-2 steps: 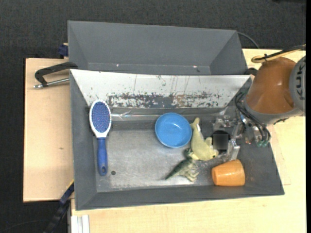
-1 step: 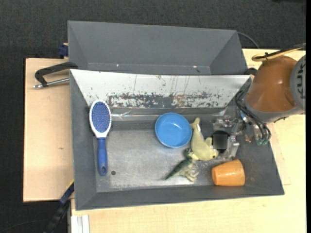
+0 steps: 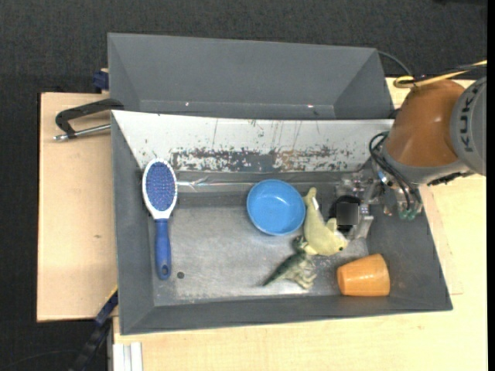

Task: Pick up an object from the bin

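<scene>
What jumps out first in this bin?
The round bright blue plastic bowl in the middle, and the blue oval hairbrush lying at the left. At the right, the end effector hangs beside a pale yellow banana-shaped toy, with an orange plastic cup on its side in front.

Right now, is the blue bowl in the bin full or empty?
Empty. The blue bowl sits mouth up, and only its bare blue inside shows; the yellow toy lies beside it.
</scene>
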You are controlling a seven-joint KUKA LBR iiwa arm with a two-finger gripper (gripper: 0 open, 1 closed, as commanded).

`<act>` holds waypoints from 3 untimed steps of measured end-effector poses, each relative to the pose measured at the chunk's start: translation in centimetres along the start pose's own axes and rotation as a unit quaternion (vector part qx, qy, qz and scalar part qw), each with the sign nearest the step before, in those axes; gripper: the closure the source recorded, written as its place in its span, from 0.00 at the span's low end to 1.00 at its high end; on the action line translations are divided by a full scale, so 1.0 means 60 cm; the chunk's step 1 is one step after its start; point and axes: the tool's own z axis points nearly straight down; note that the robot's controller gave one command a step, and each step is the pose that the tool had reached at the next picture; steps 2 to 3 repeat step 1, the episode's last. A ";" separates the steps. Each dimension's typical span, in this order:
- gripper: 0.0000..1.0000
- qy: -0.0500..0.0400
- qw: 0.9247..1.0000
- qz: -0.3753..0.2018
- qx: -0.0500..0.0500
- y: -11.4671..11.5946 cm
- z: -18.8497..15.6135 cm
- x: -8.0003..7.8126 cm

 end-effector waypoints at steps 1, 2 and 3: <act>1.00 -0.005 1.000 0.007 0.002 0.022 -0.274 0.027; 1.00 -0.005 1.000 0.007 0.002 0.022 -0.274 0.027; 1.00 -0.005 1.000 0.007 0.002 0.022 -0.274 0.027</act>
